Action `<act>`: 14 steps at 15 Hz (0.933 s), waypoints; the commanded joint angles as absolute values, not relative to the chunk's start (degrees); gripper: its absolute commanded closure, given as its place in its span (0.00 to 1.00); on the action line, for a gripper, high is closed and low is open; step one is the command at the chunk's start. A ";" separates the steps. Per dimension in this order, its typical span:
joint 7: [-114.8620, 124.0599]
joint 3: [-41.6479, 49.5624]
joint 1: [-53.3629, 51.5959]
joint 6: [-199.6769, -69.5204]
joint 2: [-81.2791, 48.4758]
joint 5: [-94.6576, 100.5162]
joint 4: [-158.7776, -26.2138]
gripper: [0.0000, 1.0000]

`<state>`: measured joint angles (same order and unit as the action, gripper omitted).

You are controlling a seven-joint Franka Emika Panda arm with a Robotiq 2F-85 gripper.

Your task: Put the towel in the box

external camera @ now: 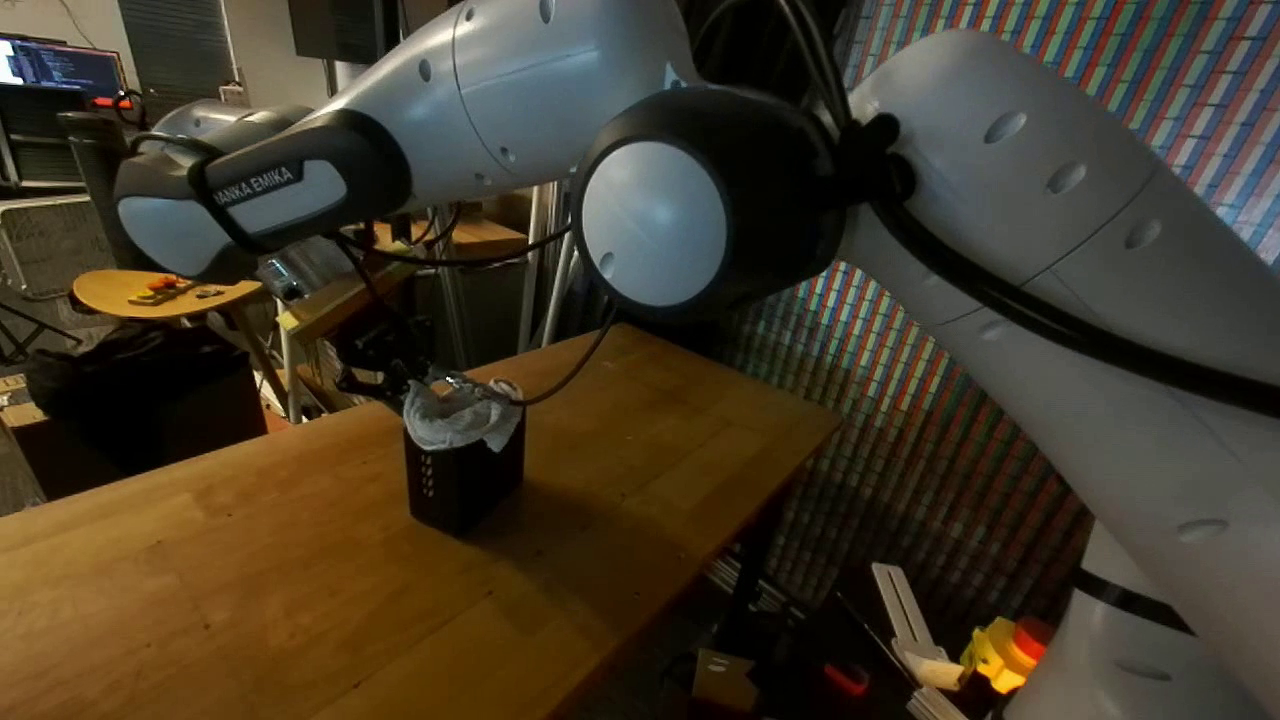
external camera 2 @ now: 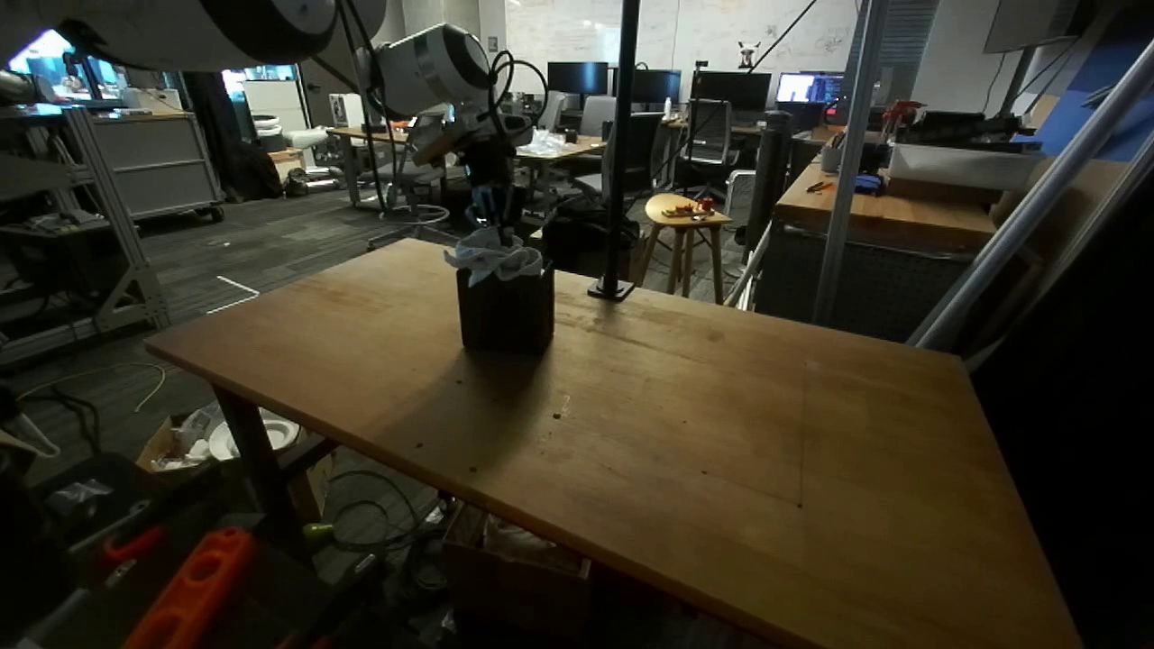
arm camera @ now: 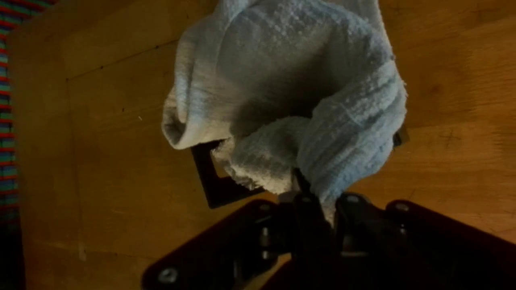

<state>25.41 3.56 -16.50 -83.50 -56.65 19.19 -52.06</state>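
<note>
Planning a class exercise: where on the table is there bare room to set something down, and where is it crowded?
In an exterior view, bare table spreads right from the box and pole to the near and right edges; a smaller patch lies left of the box. Crowded: the box's top, where the pincer grips the towel bunched over the rim.

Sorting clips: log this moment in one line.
gripper: pinching towel; towel: bunched at top of box, partly overhanging; box: upright on table
</note>
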 commanded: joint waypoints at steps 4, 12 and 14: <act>35.72 3.02 -16.18 -92.83 -44.19 16.02 -72.71 0.94; 37.69 2.97 -15.53 -103.35 -33.51 17.11 -90.05 0.94; 36.43 3.10 -15.57 -105.91 -31.74 18.42 -92.10 0.94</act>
